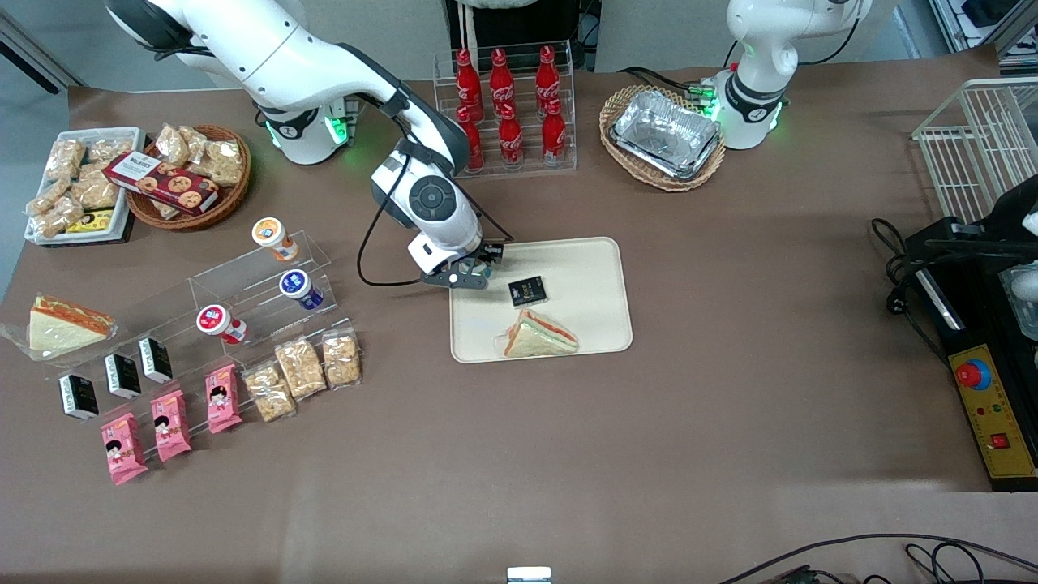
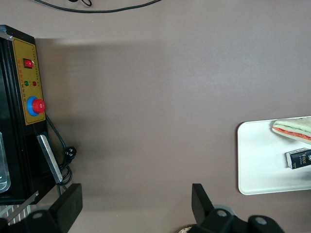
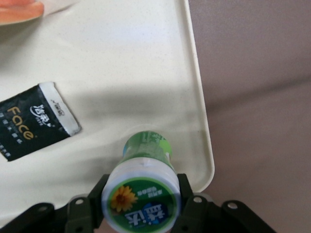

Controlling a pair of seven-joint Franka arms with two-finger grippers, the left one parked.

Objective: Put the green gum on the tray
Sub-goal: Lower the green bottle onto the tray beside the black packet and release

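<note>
green gum (image 3: 143, 187) sits pinched in the gripper (image 3: 141, 201) over the tray (image 3: 146, 73) corner; next, let go.

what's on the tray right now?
On the tray: black packet, sandwich. The gripper holds the green gum over its corner; contact underneath is hidden.

A big brown table (image 1: 730, 365) fills almost the whole room view. A white wire rack (image 1: 977, 146) stands at the parked arm's end (a black box with a red button (image 1: 973, 375) sits nearer the camera). Gray floor (image 1: 24, 122) shows past the table's edge.
</note>
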